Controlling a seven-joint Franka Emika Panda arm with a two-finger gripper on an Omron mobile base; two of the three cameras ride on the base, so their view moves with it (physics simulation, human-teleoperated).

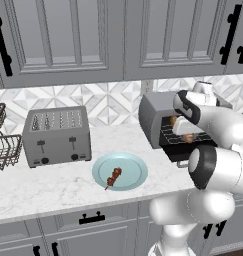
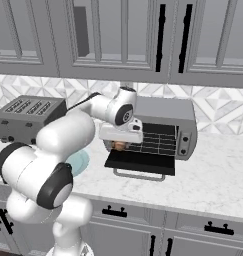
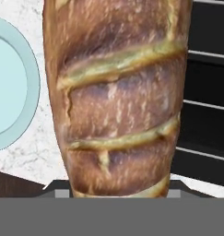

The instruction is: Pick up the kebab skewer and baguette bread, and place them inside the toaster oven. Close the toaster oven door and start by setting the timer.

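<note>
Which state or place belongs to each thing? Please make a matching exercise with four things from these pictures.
Things:
1. kebab skewer
2. baguette bread
3. toaster oven door
4. four-slot toaster

Places or states:
A. folded down, open
B. lying on the teal plate
C. standing on the counter left of the plate
D. held in the claw at the mouth of the toaster oven

Pairs: 1-B, 2-D, 3-A, 4-C
</note>
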